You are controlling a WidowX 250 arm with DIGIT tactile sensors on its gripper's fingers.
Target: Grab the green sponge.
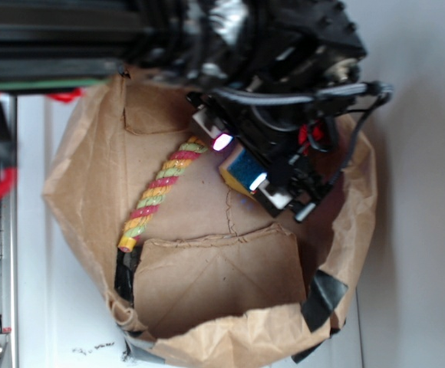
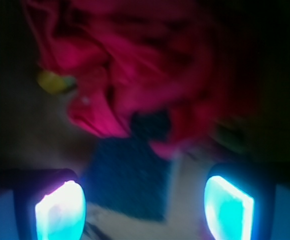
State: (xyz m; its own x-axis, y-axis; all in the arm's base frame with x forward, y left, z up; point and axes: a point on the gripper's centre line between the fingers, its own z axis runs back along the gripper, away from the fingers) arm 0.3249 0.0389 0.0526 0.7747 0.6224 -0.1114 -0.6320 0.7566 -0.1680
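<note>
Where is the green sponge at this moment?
In the wrist view, the green sponge lies low in the centre, between the open hand's lit fingertips, just below the red flower.

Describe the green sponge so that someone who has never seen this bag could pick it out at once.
Look inside the open brown paper bag, to the right of the twisted rope lying on its floor. There, between the lit fingertips of the gripper, sits the green sponge: a small flat block with a dark top over a yellow layer. The red cloth flower beside it is crumpled; the rope is long and striped.
</note>
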